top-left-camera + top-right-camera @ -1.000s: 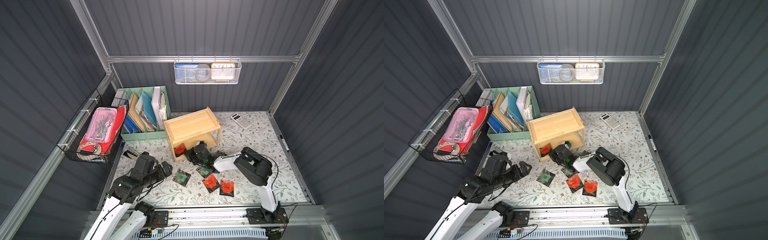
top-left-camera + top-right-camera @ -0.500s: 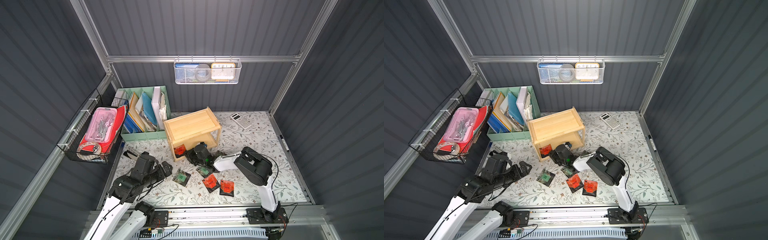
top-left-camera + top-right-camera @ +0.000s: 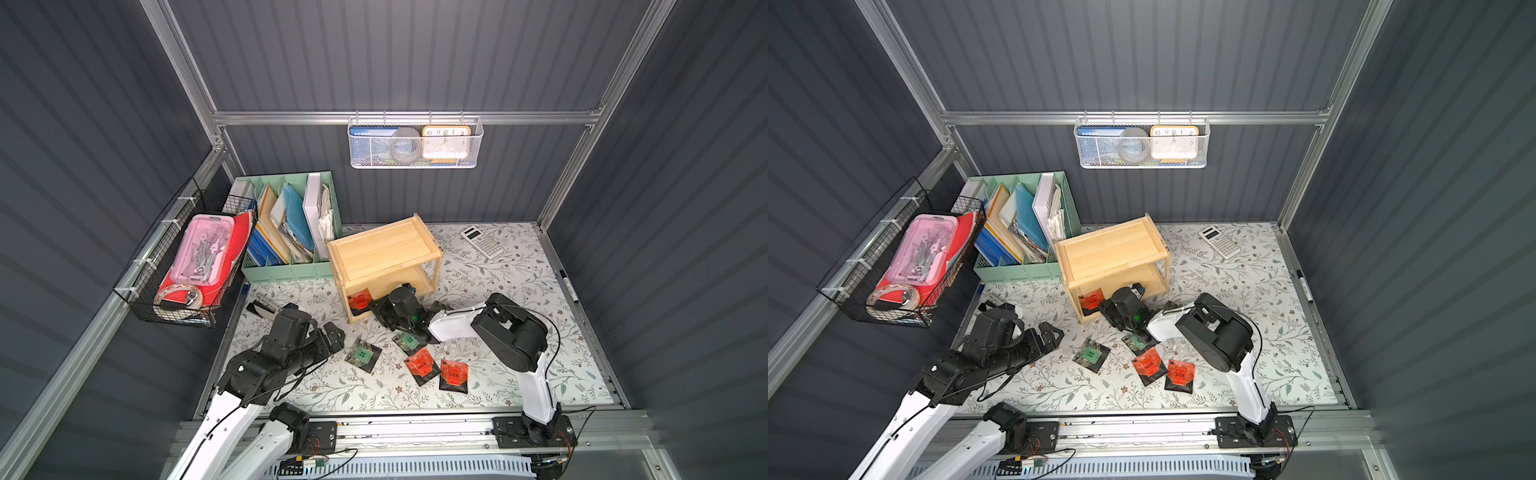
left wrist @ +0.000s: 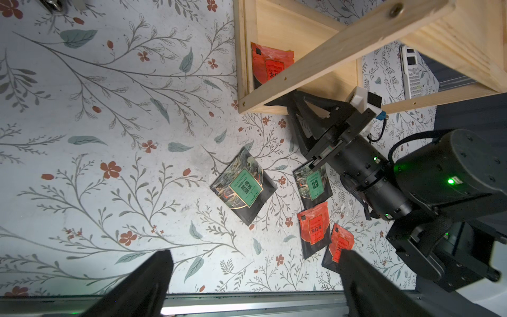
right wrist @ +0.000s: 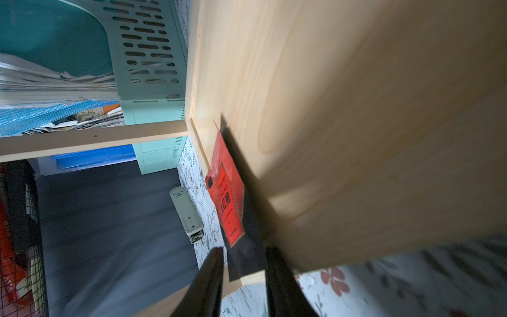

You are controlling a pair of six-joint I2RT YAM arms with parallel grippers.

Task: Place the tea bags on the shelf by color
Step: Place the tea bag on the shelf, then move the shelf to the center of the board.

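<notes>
One orange bag (image 3: pixel 360 298) (image 5: pixel 226 197) is seen lying label up on the lower tier of the shelf (image 3: pixel 384 249), at the front corner nearest the organizer (image 3: pixel 291 270). Four more bags are spread on the table (image 3: pixel 582 324) in front of the shelf. A green bag (image 3: pixel 363 354) lies clear. A second green bag (image 3: pixel 407 341) is partly covered by the right arm. A second orange bag (image 3: pixel 421 366) and a third orange bag (image 3: pixel 454 374) are placed just beside each other, nearest the rail. A sixth bag cannot be made out.

The right gripper (image 5: pixel 244 251) is held low at the front rim of the lower tier. Its jaws are parted a little, and the black end of the shelved orange bag is seen between the tips. Whether the bag is touched cannot be told; no pinch is shown.

The left gripper (image 4: pixel 253 254) is held above the table near the first green bag, with its jaws spread wide and nothing between them.

A calculator (image 3: pixel 482 242) is laid well apart at the back of the table, and a stapler (image 5: pixel 186 214) is seen on the table beside the shelf.
</notes>
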